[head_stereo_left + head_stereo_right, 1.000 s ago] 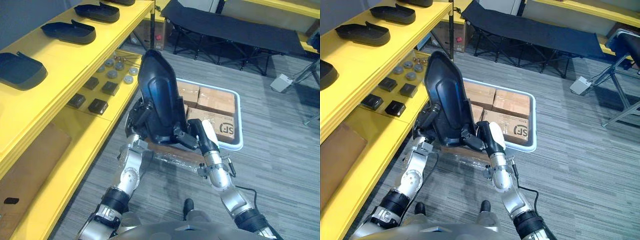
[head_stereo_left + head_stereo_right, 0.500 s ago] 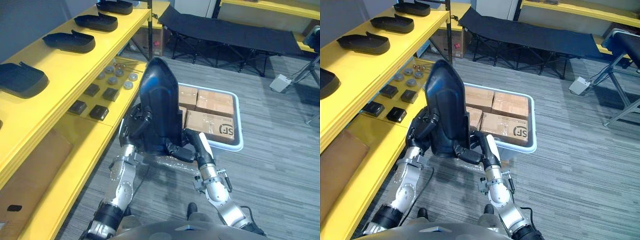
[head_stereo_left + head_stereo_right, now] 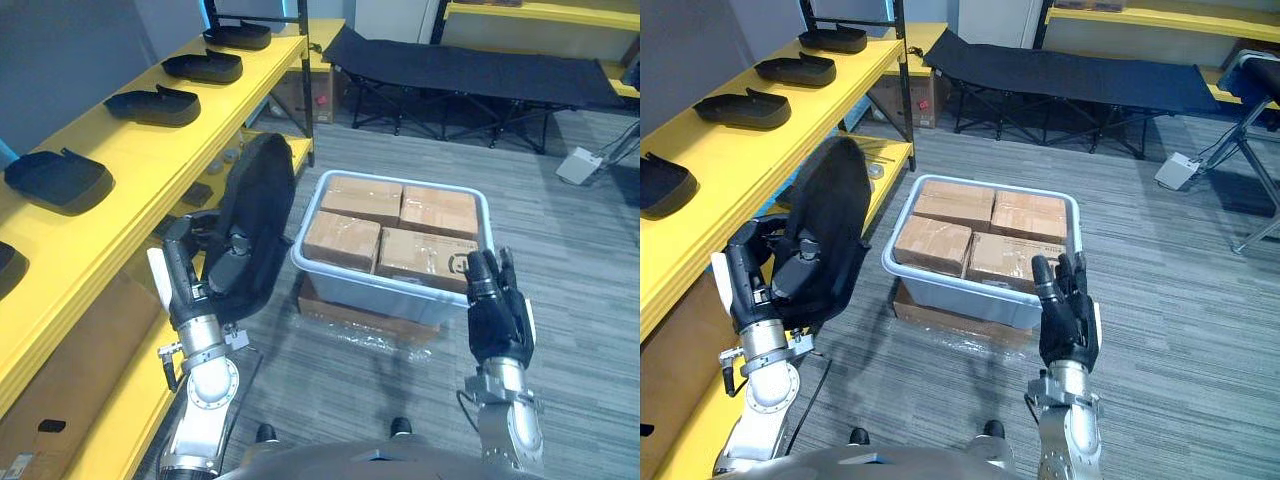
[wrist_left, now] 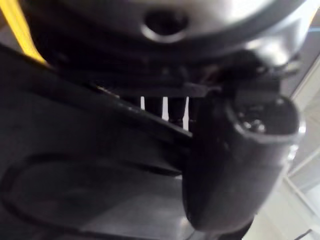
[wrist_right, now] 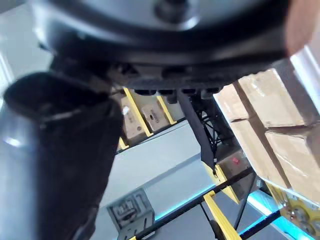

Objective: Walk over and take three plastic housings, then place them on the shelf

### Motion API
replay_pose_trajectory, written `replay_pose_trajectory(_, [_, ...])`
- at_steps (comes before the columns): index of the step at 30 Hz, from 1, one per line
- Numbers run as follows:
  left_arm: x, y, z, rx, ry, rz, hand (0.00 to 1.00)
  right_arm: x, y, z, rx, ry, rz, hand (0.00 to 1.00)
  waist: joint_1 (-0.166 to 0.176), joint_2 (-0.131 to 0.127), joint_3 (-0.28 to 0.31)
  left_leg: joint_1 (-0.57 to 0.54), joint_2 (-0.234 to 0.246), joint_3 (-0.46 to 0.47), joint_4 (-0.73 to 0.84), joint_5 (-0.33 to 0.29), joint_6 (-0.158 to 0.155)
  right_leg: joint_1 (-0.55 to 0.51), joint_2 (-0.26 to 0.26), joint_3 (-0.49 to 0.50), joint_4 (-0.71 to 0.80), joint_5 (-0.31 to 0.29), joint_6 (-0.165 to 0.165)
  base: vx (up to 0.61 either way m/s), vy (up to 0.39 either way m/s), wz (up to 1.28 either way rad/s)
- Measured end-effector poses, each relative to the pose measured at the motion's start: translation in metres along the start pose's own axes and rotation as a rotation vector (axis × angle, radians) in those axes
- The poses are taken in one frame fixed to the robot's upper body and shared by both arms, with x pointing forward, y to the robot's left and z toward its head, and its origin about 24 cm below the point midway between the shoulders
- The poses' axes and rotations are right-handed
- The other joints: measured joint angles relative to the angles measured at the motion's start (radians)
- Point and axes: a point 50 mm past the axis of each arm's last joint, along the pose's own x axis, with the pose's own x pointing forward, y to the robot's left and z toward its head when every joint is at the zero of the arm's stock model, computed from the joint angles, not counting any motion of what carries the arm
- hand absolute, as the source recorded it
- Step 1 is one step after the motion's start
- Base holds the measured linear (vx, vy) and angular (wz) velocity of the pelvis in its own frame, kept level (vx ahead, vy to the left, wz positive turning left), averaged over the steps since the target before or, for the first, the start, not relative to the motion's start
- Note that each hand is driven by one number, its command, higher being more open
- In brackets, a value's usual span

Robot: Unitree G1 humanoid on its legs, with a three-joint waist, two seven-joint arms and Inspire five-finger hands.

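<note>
- Grips with the left hand [image 3: 200, 282], fingers and thumb curled round the lower part, a large black curved plastic housing [image 3: 255, 215].
- Carries the housing upright and clear of the floor, leaning a little toward the robot's left.
- Holds the right hand [image 3: 497, 310] raised and apart, fingers straight and spread, grasping nothing.
- Stands between the two hands before a pale grey plastic tub [image 3: 390, 292] packed with brown cardboard boxes [image 3: 385, 225] on the carpeted floor.
- Faces, on the left, a long yellow shelf [image 3: 140, 150] whose top level bears a row of similar black housings [image 3: 55, 180].
- Judged step: carrying one housing to the shelf, with placing not yet done.
- Next calls for lifting the housing over the shelf's front edge, finding a bare stretch of the top level between those already lying there, and laying it flat.
- Could call for support from the free right hand, since a one-handed hold on so large a shell looks easy to lose.
- Against a second ago: clasped then by both hands, upright in the middle and in front of the tub.
- Now held by the left alone and swung out toward the shelf, with the right let go and opened.
- Seen from a shifted camera too, so not to be read as a move of the tub or the shelf.
</note>
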Motion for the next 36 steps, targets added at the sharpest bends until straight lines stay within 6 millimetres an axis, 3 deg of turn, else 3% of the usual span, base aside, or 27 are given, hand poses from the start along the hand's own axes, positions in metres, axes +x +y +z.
replay_pose_trajectory(9, [-0.016,0.017,-0.011,-0.286,0.181,0.092,0.00,-0.022,-0.022,-0.033,-0.116,0.204,-0.107,1.00,-0.003,0.004,-0.006,-0.001,-0.001,-0.001,0.000,-0.002,0.000,0.000,0.000,-0.001,0.000,-0.005,-0.004,0.00,0.000,0.01])
replay_pose_trajectory(15, [-0.005,0.037,0.023,-0.397,0.048,0.210,0.00,-0.010,-0.008,-0.042,-0.121,0.257,0.028,1.00,0.015,0.012,-0.010,-0.060,-0.006,-0.107,0.011,0.006,0.000,0.025,-0.004,-0.105,-0.003,-0.013,-0.002,-0.02,-0.011,0.48])
replay_pose_trajectory(18, [-0.005,0.057,0.034,-0.435,-0.005,0.327,0.00,-0.005,0.011,-0.054,-0.106,0.341,0.188,1.00,0.061,0.019,-0.009,-0.083,-0.013,-0.208,0.012,0.023,0.003,0.075,-0.002,-0.215,-0.001,-0.033,0.006,-0.01,-0.035,0.88])
replay_pose_trajectory(21, [-0.016,0.081,0.031,-0.446,0.016,0.428,0.00,-0.002,0.027,-0.062,-0.099,0.377,0.299,1.00,0.110,0.023,-0.011,-0.127,-0.023,-0.280,0.013,0.053,0.016,0.134,0.001,-0.345,0.011,-0.063,0.015,0.00,-0.065,1.18])
replay_pose_trajectory(22, [-0.017,0.082,0.031,-0.448,0.020,0.429,0.00,-0.001,0.028,-0.062,-0.098,0.376,0.301,1.00,0.113,0.023,-0.011,-0.132,-0.023,-0.279,0.013,0.057,0.021,0.140,0.001,-0.362,0.014,-0.066,0.016,0.01,-0.053,1.57])
replay_pose_trajectory(25, [-0.025,0.091,0.025,-0.505,0.057,0.371,0.00,0.006,0.027,-0.060,-0.111,0.361,0.275,1.00,0.121,0.013,-0.003,-0.182,-0.013,-0.140,0.021,0.105,0.084,0.198,-0.008,-0.528,0.061,-0.111,0.035,-0.01,0.014,1.67])
replay_pose_trajectory(27, [-0.033,0.098,0.021,-0.559,0.089,0.338,0.00,0.015,0.029,-0.057,-0.117,0.332,0.255,1.00,0.144,0.002,0.003,-0.190,-0.015,-0.085,0.025,0.127,0.073,0.224,-0.023,-0.571,0.092,-0.146,0.050,-0.03,0.041,1.11])
replay_pose_trajectory(29, [-0.040,0.099,0.019,-0.585,0.107,0.328,0.00,0.024,0.036,-0.053,-0.109,0.282,0.256,1.00,0.167,-0.001,0.008,-0.188,-0.025,-0.087,0.026,0.128,0.072,0.225,-0.037,-0.568,0.108,-0.160,0.045,-0.04,0.045,0.17])
replay_pose_trajectory(33, [-0.038,0.094,0.020,-0.626,0.089,0.269,0.00,0.035,0.051,-0.048,-0.087,0.221,0.289,1.00,0.171,-0.004,0.027,-0.173,-0.027,-0.044,0.046,0.116,0.073,0.203,-0.070,-0.523,0.142,-0.183,0.048,-0.06,0.061,-0.29])
replay_pose_trajectory(36, [-0.026,0.086,0.025,-0.664,0.034,0.221,0.00,0.037,0.064,-0.049,-0.041,0.196,0.299,1.00,0.166,-0.025,0.059,-0.245,-0.027,-0.039,0.212,0.028,0.080,0.170,-0.117,-0.495,0.225,-0.227,0.050,-0.05,0.052,-0.14])
